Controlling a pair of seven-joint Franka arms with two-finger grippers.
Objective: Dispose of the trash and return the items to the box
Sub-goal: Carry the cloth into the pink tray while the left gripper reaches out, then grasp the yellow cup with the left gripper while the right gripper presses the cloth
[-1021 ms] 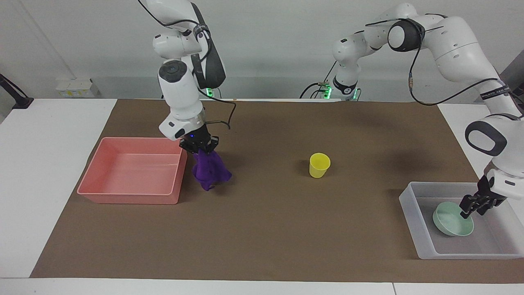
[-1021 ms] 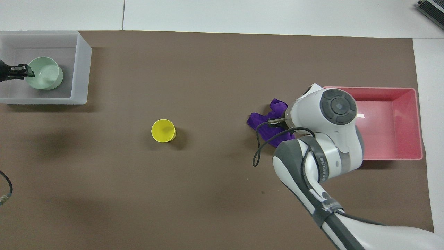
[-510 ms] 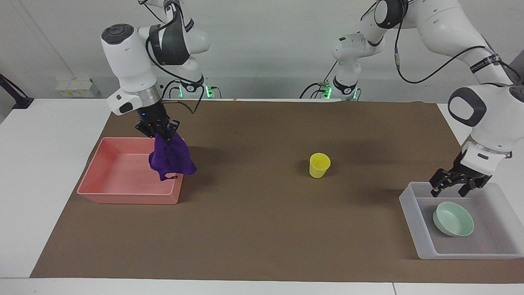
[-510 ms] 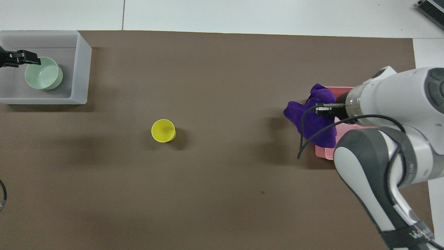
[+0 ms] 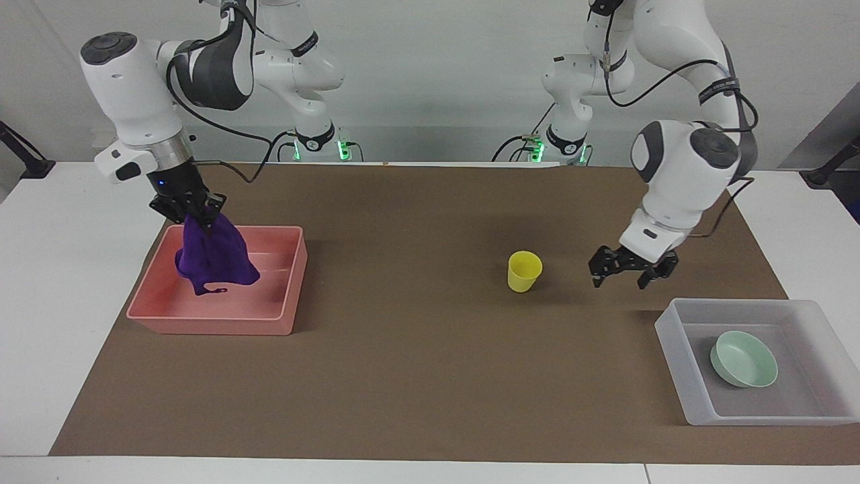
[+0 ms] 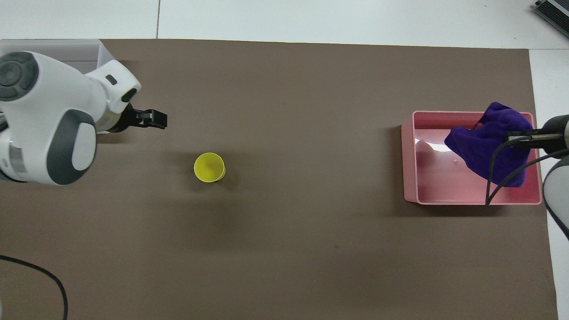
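My right gripper (image 5: 195, 214) is shut on the deep-purple cloth (image 5: 215, 259) and holds it over the pink tray (image 5: 201, 316). The cloth hangs above the tray's walls, as the overhead view shows (image 6: 486, 142). My left gripper (image 5: 618, 282) is open and empty, up over the brown mat between the yellow cup (image 5: 524, 271) and the frosted box (image 5: 672, 336). The cup stands upright on the mat. The mint-green bowl (image 5: 744, 359) lies in the box. In the overhead view the left arm hides the bowl and most of the box (image 6: 66, 44).
The brown mat (image 5: 416, 376) covers the table between the pink tray at the right arm's end and the frosted box at the left arm's end. A black cable (image 6: 40, 275) hangs from the left arm.
My right gripper carried the cloth from beside the pink tray to over it. My left gripper let go of the bowl in the box, rose and moved toward the yellow cup.
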